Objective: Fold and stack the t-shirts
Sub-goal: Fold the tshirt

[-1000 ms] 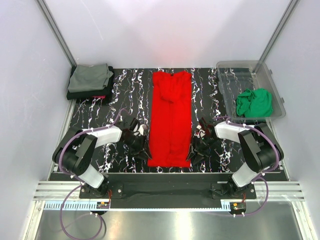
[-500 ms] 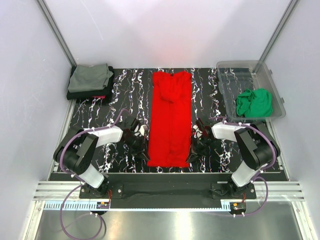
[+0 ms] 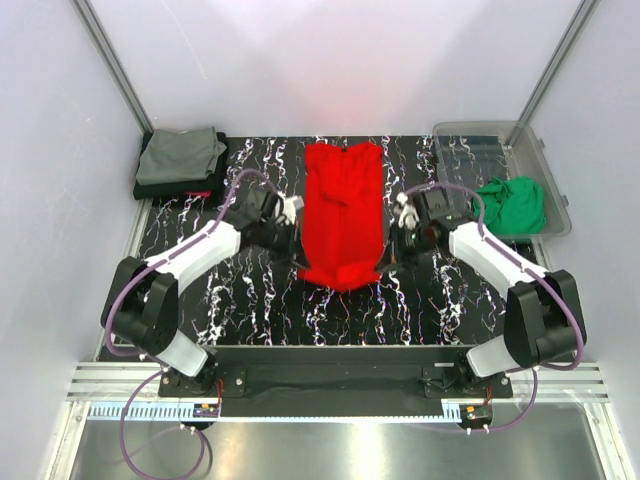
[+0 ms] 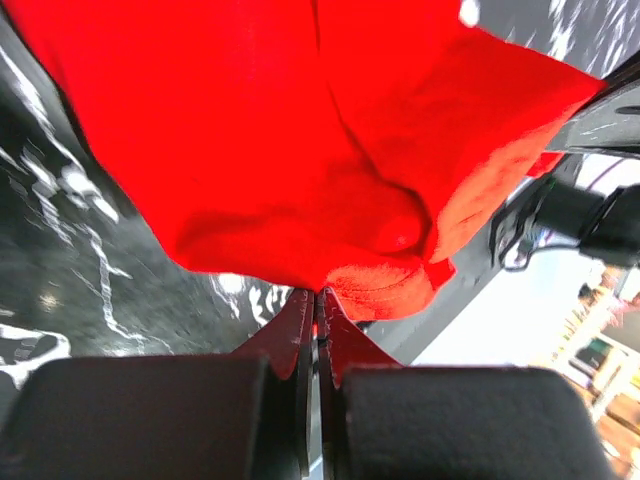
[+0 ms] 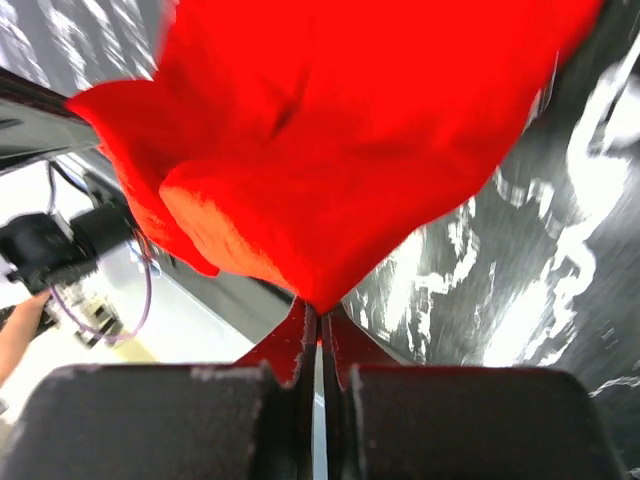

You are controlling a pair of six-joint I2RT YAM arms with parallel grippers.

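The red t-shirt (image 3: pixel 343 200) lies lengthwise down the middle of the table, folded into a narrow strip. Its near end is lifted off the table and sags between my two grippers. My left gripper (image 3: pixel 294 258) is shut on the strip's near left corner. The pinched red cloth (image 4: pixel 300 130) bunches right at that gripper's (image 4: pixel 318 295) tips. On the near right corner my right gripper (image 3: pixel 386 258) is shut in the same way, red cloth (image 5: pixel 350 130) hanging from it (image 5: pixel 318 310). A green t-shirt (image 3: pixel 510 203) lies crumpled in a bin. A grey-olive t-shirt (image 3: pixel 180 152) sits folded on a dark one (image 3: pixel 175 190).
The clear plastic bin (image 3: pixel 500 128) stands at the far right corner. The folded pile occupies the far left corner. Black marbled table (image 3: pixel 250 310) shows bare on both sides of the red strip and along the near edge. Frame posts rise at both far corners.
Both grippers shut on the red shirt's near corners, lifted them and moved toward the far side. The near end left the table and the strip looks shorter.
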